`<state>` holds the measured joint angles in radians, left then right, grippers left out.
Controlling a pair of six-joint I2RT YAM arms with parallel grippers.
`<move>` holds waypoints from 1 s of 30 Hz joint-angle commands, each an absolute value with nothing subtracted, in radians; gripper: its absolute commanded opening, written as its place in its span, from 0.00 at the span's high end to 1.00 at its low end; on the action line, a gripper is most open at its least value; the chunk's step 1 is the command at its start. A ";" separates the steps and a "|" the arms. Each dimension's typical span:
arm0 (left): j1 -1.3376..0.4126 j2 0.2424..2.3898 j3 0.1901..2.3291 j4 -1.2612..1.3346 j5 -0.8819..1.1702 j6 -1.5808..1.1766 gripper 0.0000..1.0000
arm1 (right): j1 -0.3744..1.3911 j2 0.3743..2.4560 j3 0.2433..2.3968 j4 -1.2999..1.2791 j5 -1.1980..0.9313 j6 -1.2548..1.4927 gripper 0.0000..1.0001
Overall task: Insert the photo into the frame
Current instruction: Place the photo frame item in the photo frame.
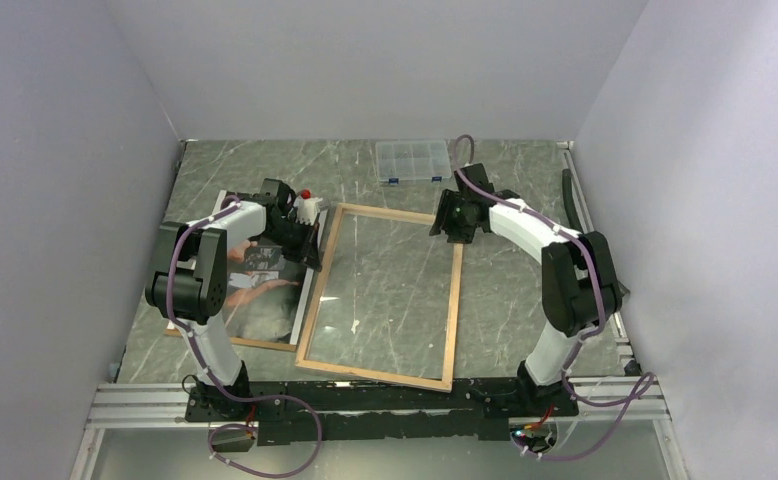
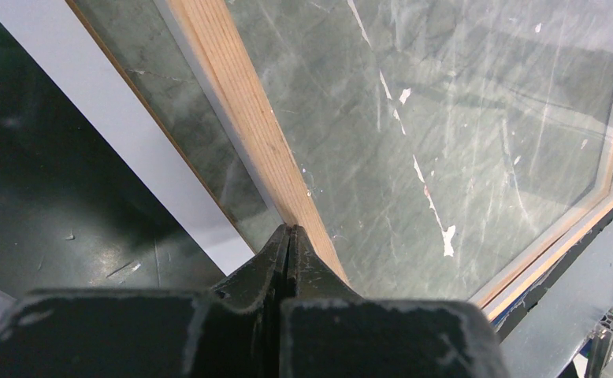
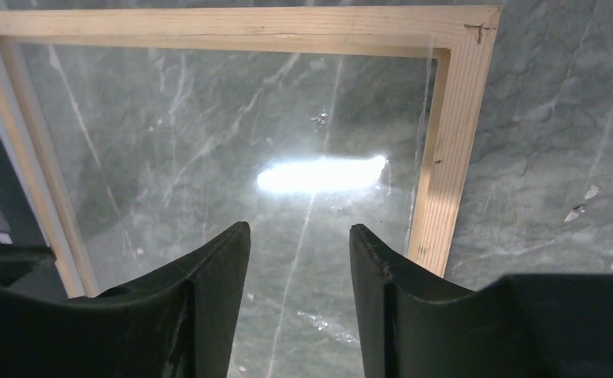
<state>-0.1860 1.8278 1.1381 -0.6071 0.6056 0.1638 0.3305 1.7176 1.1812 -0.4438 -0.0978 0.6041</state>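
Observation:
The frame (image 1: pixel 456 310) lies flat in the middle of the table, light wood back up, with marble showing through its clear pane (image 3: pixel 209 157). The photo (image 1: pixel 263 292), a dark print with a white margin, lies face up to the left of the frame, partly under my left arm. My left gripper (image 1: pixel 312 245) is shut, and its tips (image 2: pixel 290 230) rest at the frame's left wooden rail (image 2: pixel 240 102), with the photo (image 2: pixel 27 157) just beside it. Over the pane near the frame's far right corner (image 3: pixel 453 142), my right gripper (image 3: pixel 299 228) hangs open with nothing between its fingers.
A brown backing board (image 1: pixel 230 343) lies under the photo. A clear compartment box (image 1: pixel 413 160) stands at the back of the table. A small white thing with a red top (image 1: pixel 307 205) sits behind my left gripper. Grey walls close both sides, and metal rails (image 1: pixel 365 400) run along the near edge.

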 commanded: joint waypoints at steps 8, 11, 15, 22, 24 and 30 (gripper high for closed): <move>-0.203 1.841 1.117 -0.651 0.612 0.175 0.97 | 0.327 1.804 1.202 -0.409 -0.036 0.604 0.53; -0.203 1.842 1.116 -0.652 0.613 0.175 0.97 | 0.326 1.811 1.221 -0.424 -0.032 0.595 0.53; -0.203 1.839 1.111 -0.650 0.611 0.176 0.97 | 0.322 1.809 1.285 -0.431 -0.030 0.589 0.53; -0.203 1.835 1.115 -0.652 0.605 0.173 0.97 | 0.323 1.911 1.411 -0.462 -0.017 0.586 0.62; -0.203 1.833 1.114 -0.652 0.604 0.173 0.97 | 0.322 1.932 1.407 -0.456 -0.018 0.589 0.63; -0.202 1.838 1.114 -0.651 0.607 0.173 0.97 | 0.324 1.971 1.357 -0.431 -0.015 0.601 0.65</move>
